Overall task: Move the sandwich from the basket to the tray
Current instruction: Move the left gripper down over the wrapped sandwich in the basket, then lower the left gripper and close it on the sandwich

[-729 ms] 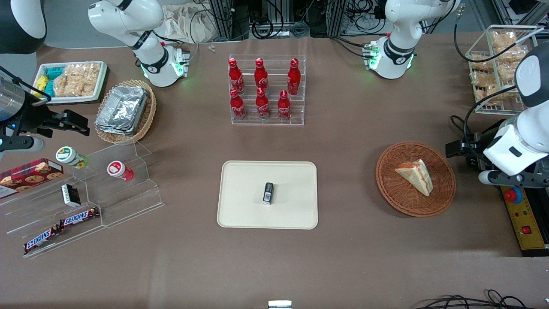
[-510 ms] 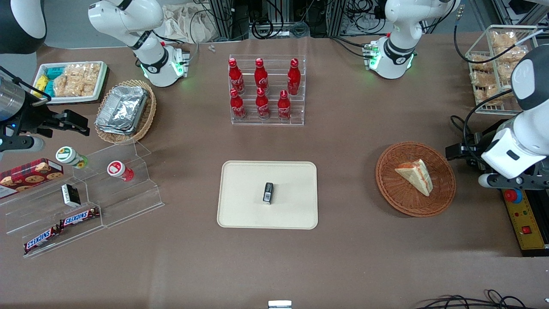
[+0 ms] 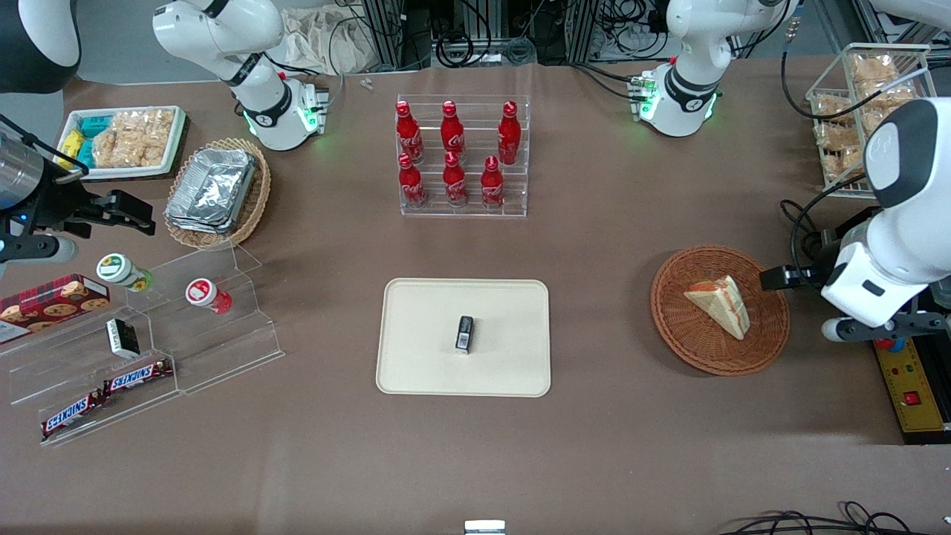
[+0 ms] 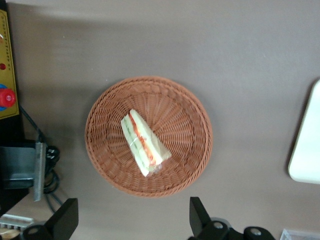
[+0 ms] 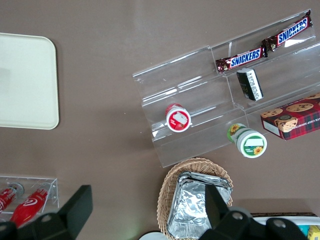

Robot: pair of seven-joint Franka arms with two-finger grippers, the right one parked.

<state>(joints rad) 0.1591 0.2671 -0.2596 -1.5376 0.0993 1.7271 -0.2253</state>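
Sandwich [image 4: 144, 143], pale layered wedge, lies in basket [image 4: 192, 120]; gripper [image 4: 131, 219] above, fingers [image 4: 66, 218] apart.

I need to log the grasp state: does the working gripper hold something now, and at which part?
Nothing is held. The gripper is open, its jaws spread wide and empty, above the right edge of the basket. The sandwich lies untouched in it.
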